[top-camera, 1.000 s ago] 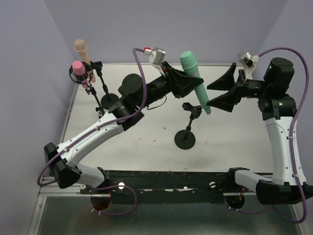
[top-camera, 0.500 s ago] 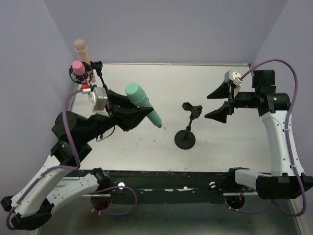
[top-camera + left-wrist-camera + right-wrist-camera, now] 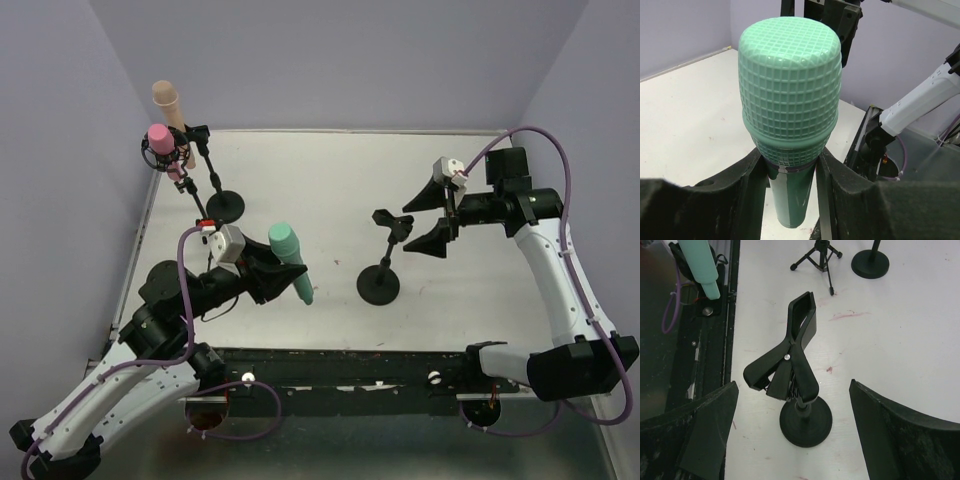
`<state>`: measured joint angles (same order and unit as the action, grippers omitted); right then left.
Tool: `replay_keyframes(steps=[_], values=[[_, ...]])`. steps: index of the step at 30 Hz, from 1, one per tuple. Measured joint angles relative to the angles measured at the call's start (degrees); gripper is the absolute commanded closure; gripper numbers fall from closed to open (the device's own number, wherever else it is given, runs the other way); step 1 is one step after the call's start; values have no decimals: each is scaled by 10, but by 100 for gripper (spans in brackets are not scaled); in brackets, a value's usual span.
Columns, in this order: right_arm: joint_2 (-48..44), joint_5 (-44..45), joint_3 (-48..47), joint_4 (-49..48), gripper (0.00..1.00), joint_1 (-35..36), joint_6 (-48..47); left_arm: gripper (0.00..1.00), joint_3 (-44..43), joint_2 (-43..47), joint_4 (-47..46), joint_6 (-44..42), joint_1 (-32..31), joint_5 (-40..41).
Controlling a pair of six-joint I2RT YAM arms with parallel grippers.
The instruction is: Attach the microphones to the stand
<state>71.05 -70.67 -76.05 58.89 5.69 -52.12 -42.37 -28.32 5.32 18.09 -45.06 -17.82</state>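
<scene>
Top external view: the green mic [image 3: 285, 243] is held by the left gripper [image 3: 283, 272] at about 8 o'clock on the table [image 3: 320, 180]. The mic is tilted, with its head toward 11 o'clock and its tail toward 5 o'clock. It is kept well apart from the stand [image 3: 380, 285], which is found just to the 4 o'clock side of the table's centre. The stand's clip [image 3: 393, 222] is seen above its round base, with nothing held in it.

The right gripper [image 3: 432, 217] is placed just at the 3 o'clock side of the clip, its jaws spread wide and nothing held between them. No contact with the clip can be made out.

At the 10 o'clock corner a pink mic [image 3: 160, 138] is carried on a thin stand, and a beige mic [image 3: 168, 100] is seen just behind it at 12 o'clock. A second round base [image 3: 225, 206] is set nearby at 5 o'clock from the pink mic.

From the left wrist, the green mic [image 3: 790, 90] is shown head-on, its body clamped just below the grille between the two fingers [image 3: 730, 200].

From the right wrist, the clip [image 3: 795, 345] is framed between the parted fingers [image 3: 705, 430], with its mouth turned toward 12 o'clock. The green mic's tail [image 3: 700, 260] is caught at 10 o'clock. A tripod [image 3: 821, 251] and the second base [image 3: 870, 262] are seen toward 1 o'clock.
</scene>
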Motion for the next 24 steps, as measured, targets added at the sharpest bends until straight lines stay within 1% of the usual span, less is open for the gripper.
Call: replay_keyframes(steps=[6, 9, 12, 15, 17, 20, 22, 24], values=[[10, -1, 0, -39, 0, 27, 40, 100, 10, 5, -12, 11, 0, 7], [11, 0, 0, -50, 6, 36, 51, 100, 10, 5, -18, 14, 0, 8], [11, 1, 5, -64, 17, 45, 62, 100, 10, 5, -22, 15, 0, 10], [11, 7, 15, -77, 32, 54, 78, 100, 10, 5, -26, 16, 0, 12], [11, 10, 17, -83, 45, 56, 84, 100, 10, 3, -28, 17, 0, 13], [10, 13, 17, -88, 67, 58, 88, 100, 10, -5, -30, 17, 0, 13], [10, 16, 17, -92, 75, 58, 87, 100, 10, -13, -30, 17, 0, 13], [8, 18, 17, -93, 79, 59, 82, 100, 6, -24, -26, 11, 0, 12]])
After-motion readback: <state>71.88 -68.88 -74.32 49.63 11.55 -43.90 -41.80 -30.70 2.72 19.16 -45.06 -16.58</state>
